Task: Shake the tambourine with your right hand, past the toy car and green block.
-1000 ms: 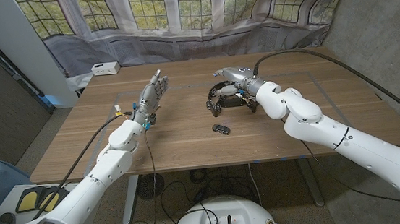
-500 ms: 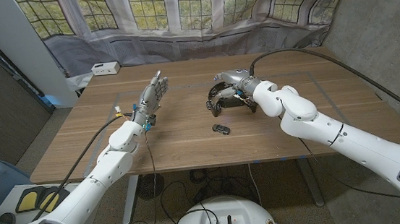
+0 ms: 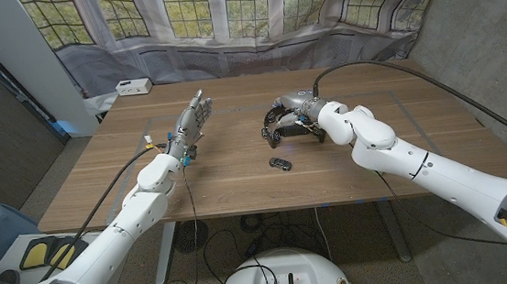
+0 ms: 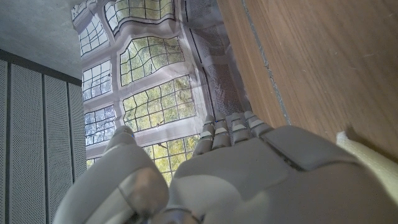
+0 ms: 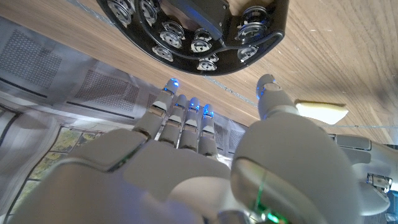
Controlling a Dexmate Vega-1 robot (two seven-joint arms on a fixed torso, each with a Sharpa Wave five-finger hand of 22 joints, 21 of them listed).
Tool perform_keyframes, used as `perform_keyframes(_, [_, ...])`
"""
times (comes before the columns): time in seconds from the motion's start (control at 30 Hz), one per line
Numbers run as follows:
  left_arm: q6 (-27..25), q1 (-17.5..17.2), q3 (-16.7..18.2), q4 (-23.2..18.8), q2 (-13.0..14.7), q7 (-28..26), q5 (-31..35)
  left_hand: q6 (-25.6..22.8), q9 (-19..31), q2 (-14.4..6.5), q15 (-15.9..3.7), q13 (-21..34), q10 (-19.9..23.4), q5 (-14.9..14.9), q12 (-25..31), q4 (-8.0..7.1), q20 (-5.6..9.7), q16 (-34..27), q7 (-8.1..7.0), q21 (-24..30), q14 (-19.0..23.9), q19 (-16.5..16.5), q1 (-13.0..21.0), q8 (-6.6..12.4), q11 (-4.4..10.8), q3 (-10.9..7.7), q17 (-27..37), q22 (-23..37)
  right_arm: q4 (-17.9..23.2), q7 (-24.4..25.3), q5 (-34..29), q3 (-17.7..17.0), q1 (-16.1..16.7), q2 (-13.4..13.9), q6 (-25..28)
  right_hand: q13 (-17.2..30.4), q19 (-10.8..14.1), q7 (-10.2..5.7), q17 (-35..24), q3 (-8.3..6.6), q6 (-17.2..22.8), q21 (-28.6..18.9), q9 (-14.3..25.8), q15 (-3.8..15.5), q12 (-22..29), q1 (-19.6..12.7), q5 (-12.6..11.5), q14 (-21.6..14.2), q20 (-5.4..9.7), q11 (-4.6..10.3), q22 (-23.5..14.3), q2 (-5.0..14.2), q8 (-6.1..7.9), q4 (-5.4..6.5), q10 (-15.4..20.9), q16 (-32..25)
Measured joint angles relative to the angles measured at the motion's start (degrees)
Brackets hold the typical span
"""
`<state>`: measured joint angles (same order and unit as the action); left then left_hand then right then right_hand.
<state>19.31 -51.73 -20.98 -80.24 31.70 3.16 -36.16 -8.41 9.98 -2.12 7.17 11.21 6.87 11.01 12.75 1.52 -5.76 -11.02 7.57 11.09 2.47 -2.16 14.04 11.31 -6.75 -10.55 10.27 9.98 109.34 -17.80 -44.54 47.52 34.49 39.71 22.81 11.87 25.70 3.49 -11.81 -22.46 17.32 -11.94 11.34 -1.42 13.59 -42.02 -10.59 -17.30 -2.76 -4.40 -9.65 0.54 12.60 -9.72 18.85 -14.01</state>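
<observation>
Right now your right hand [image 3: 294, 101] hovers just over the black tambourine [image 3: 287, 125] on the table, fingers apart and holding nothing; your right wrist view shows its metal jingles [image 5: 198, 45], while the head view shows the toy car [image 3: 280, 163] nearer you

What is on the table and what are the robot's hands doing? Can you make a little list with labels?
table: wooden
tambourine: black, lying on the table's far right part
toy car: small and dark, nearer the robot than the tambourine
right hand: over the tambourine, fingers spread, not gripping it yet
left hand: raised above the table's left part, fingers apart, holding nothing
white box: at the table's far left corner
green block: cannot make one out
backdrop: printed window cloth behind the table
</observation>
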Motion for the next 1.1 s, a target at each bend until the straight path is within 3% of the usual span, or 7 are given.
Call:
perform_keyframes(0.4, [0.0,-0.3,0.2,-0.4,0.3,-0.3,0.0,-0.2,0.0,-0.6,0.1,0.0,0.0,0.0,0.0,0.0,0.0,0.0,-0.21,0.0,0.1,0.0,0.0,0.0,0.0,0.0,0.0,0.0,-2.8,-2.3,-0.4,1.5,-1.6,-0.8,0.6,0.0,4.3,0.81,0.0,-0.84,0.8,-1.1,0.0,0.19,0.0,-3.6,0.0,-1.9,-0.2,0.17,-0.1,0.23,0.0,-0.45,0.8,-0.5])
perform_keyframes(0.83, [-0.1,-0.5,0.5,-0.8,0.7,-0.5,0.0,-0.2,0.0,-0.6,0.1,0.0,0.0,0.0,0.0,0.22,0.0,0.0,-0.21,0.0,0.1,0.0,0.0,0.0,0.0,-0.23,0.0,0.0,-5.8,-2.6,0.0,2.7,-2.8,-1.9,0.8,0.0,8.9,0.71,-0.1,-1.2,3.0,-1.8,0.0,1.12,0.6,-5.9,0.0,-4.4,1.54,0.23,-0.1,0.15,0.0,-0.39,3.1,-1.1])
perform_keyframes(1.1, [-0.1,-0.8,0.8,-0.9,0.8,-0.5,-0.4,-0.4,0.0,-0.6,0.09,0.0,0.2,0.0,0.0,0.22,0.0,0.0,0.0,0.0,0.1,0.0,0.0,0.0,-0.21,-0.23,0.0,0.0,-7.4,-2.4,0.3,3.6,-3.4,-2.4,1.3,0.0,10.3,0.9,-0.3,-1.2,3.6,-2.1,0.0,1.11,0.8,-6.4,0.0,-5.0,1.62,0.09,0.1,0.09,0.0,-0.38,4.0,-1.5])
